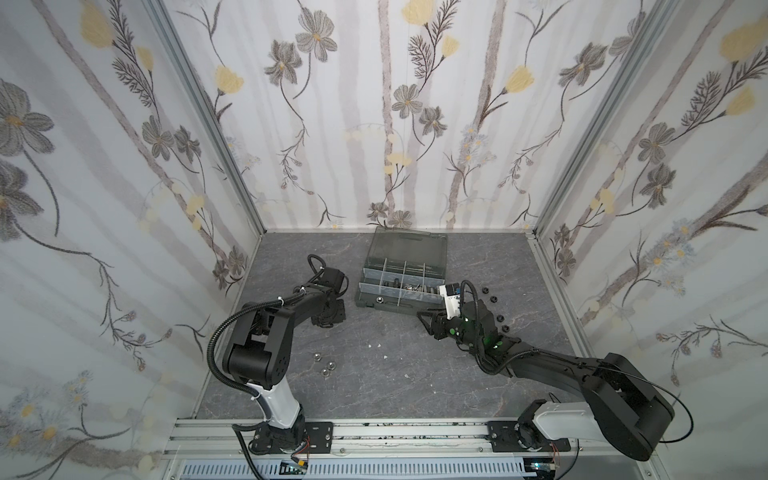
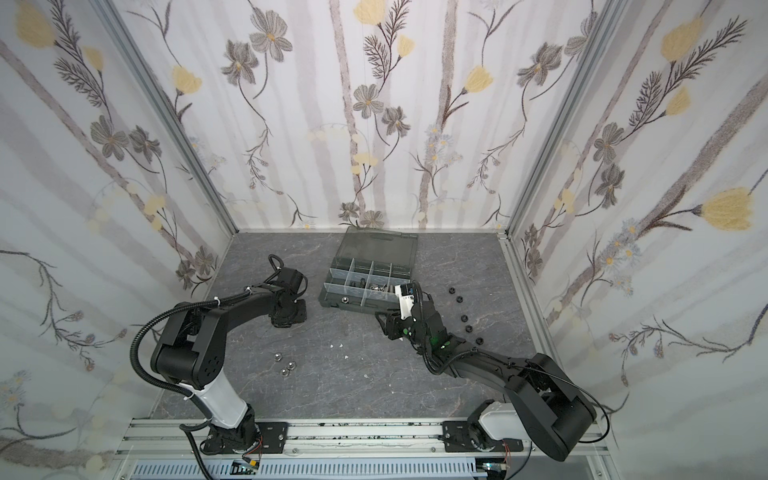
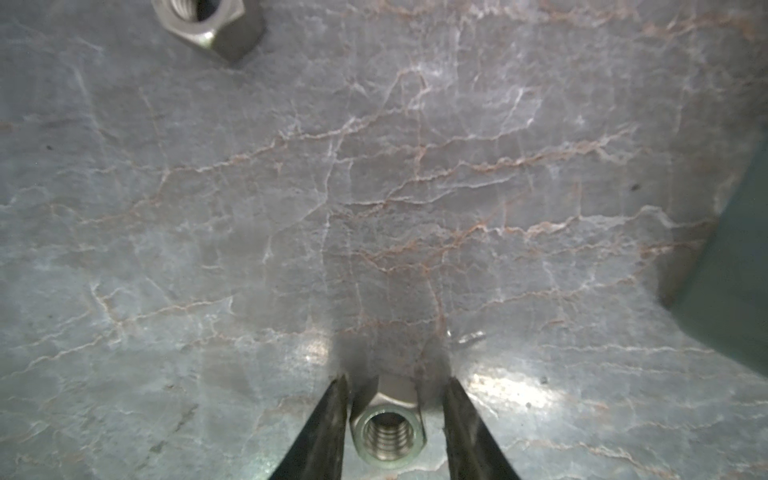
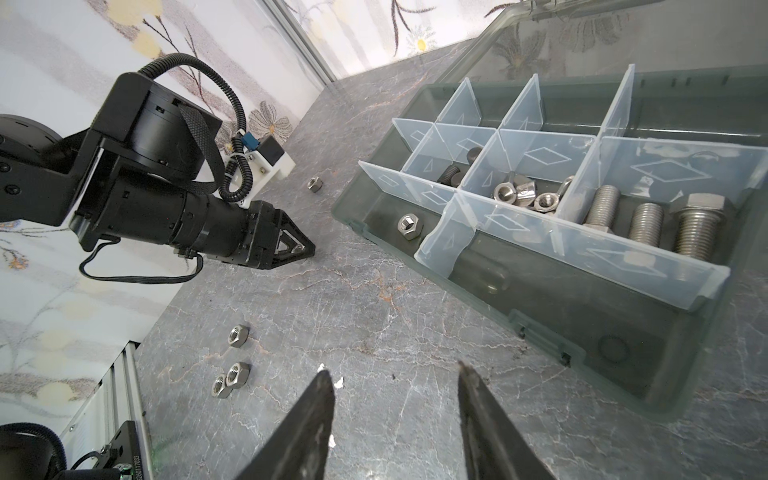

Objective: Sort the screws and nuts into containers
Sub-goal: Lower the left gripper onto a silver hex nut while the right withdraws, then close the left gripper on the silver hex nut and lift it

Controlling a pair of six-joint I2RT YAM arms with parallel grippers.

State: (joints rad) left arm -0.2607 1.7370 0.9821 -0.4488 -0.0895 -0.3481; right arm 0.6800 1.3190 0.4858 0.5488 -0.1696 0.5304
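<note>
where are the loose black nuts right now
In both top views the black nuts lie in a curved row on the table, right of the organizer case and beside the right arm.

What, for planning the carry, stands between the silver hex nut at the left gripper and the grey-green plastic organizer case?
Nothing visible: bare tabletop lies between the silver hex nut and the organizer case.

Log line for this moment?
left hand: open, astride silver nut on table | right hand: open, empty, near organizer case | unsorted: loose silver nuts, black nuts
</note>
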